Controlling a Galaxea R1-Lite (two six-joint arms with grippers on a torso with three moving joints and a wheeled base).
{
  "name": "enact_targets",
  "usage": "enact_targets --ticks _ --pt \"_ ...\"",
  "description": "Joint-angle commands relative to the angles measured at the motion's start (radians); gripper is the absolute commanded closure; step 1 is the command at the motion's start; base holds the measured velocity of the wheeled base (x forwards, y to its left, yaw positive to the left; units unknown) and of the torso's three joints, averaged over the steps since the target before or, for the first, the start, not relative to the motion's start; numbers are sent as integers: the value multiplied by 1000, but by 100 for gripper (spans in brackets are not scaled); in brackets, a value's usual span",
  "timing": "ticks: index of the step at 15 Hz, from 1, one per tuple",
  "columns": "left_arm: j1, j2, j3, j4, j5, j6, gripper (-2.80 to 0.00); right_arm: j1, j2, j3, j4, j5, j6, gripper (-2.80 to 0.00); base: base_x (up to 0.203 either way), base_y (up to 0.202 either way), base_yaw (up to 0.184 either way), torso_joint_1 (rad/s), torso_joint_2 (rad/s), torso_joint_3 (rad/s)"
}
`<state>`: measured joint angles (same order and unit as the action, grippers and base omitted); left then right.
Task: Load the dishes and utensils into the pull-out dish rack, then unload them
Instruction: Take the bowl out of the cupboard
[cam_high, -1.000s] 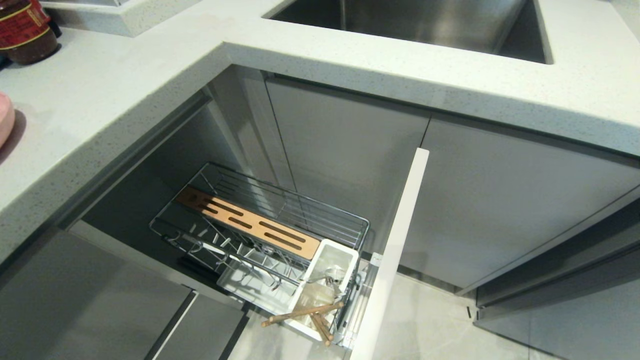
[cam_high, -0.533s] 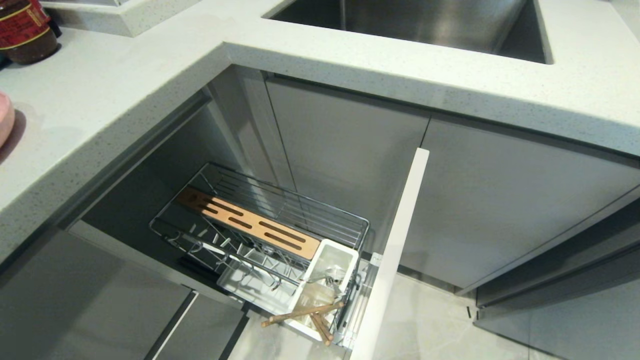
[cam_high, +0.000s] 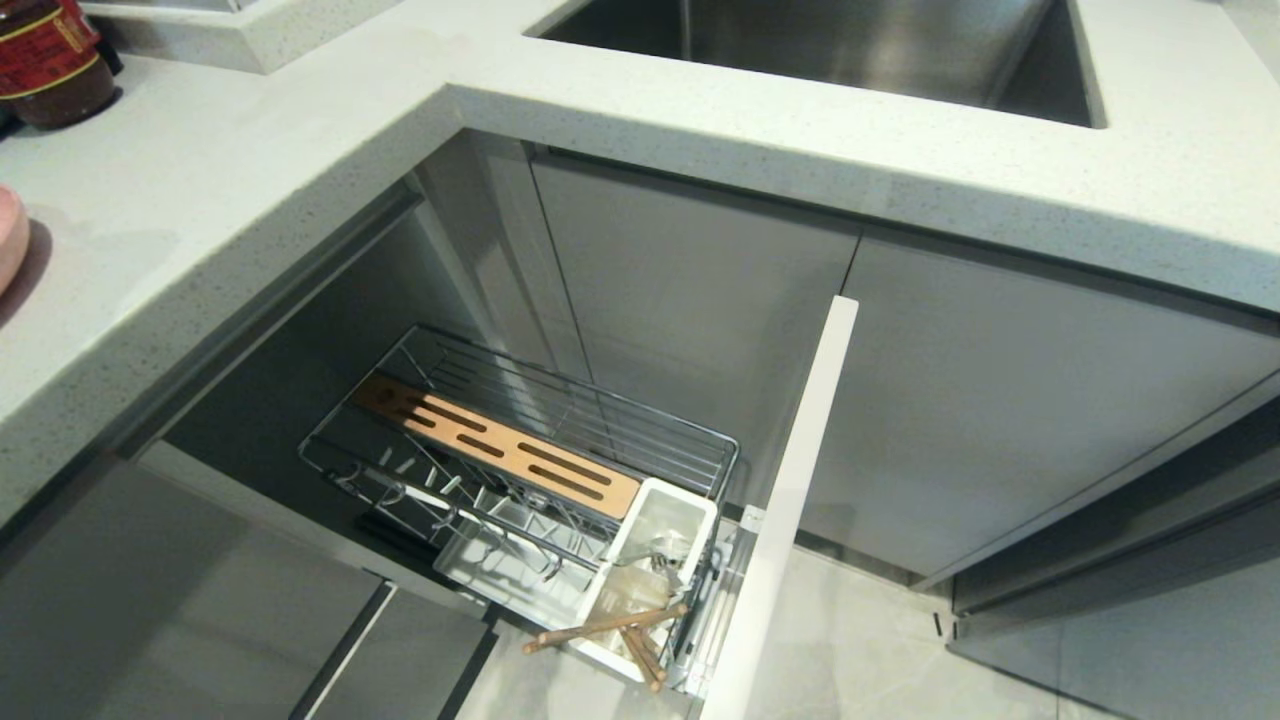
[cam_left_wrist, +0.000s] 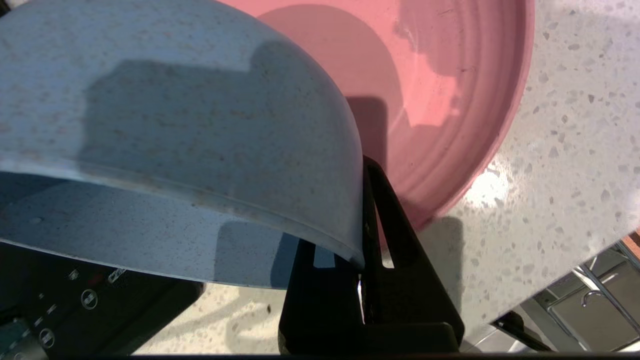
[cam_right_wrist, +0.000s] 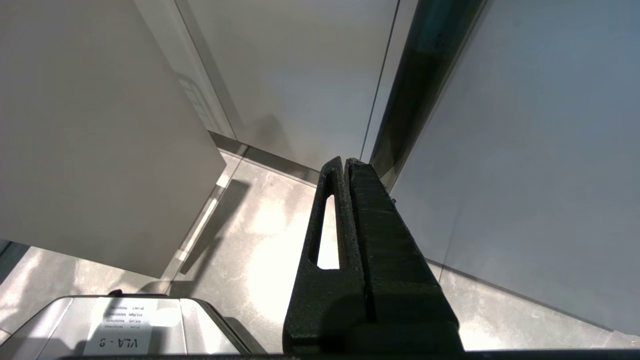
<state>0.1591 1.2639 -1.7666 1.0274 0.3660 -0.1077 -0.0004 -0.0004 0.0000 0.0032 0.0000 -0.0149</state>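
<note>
left gripper (cam_left_wrist: 361, 250) is clamped on the rim of the pale blue bowl (cam_left_wrist: 175, 130), bowl tipped on its side over the pink plate (cam_left_wrist: 450, 90), which lies flat on the speckled counter (cam_left_wrist: 560, 165). neither arm shows in the head view. i read this as lowering the bowl onto the pink plate, unloading half. to do it well i'd hold the pinch tight, it's only an edge grip on smooth plastic so the bowl could swing or slip; lower it onto the plate on the counter, then let go.

right gripper (cam_right_wrist: 347, 210) is parked low near the floor, fingers pressed together on nothing.

contents: white cutlery cup (cam_high: 650, 580) at the front of the rack holds the chopsticks (cam_high: 610, 630), leaning out over its edge, and something metallic that i take for the spoon (cam_high: 665, 552). plate slots and drip tray (cam_high: 510, 580) hold no dishes. sink (cam_high: 850, 50) above looks bare.
</note>
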Motion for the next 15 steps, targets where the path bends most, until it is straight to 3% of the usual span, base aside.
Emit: enact_targets --ticks 1,15 --pt "0 30 -5 5 2 -1 0 0 0 0 0 0 -1 0 0 0 0 0 0 0" --pt "0 54 -11 8 5 -1 0 0 0 0 0 0 0 0 0 0 0 0 0 0"
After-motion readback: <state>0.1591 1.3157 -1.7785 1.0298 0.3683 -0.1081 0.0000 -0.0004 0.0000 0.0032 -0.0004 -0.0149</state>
